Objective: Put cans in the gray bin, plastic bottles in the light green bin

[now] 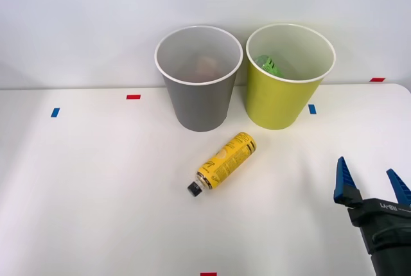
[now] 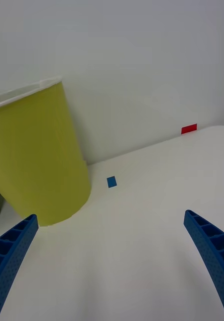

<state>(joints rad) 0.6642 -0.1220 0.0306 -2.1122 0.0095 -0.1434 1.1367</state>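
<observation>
my gripper (image 1: 372, 186) hangs wide open and empty, the yellow bottle (image 1: 226, 161) lying to its left, cap toward me.

The right arm is reaching in low from the near right, its right gripper (image 1: 372, 183) pointing forward with both blue ribbed fingers (image 2: 212, 251) spread wide, gripping nothing.

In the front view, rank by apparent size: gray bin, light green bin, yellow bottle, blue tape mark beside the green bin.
1-2. gray bin and light green bin: look alike, no ranking.
3. yellow bottle.
4. blue tape mark, smallest.
</observation>
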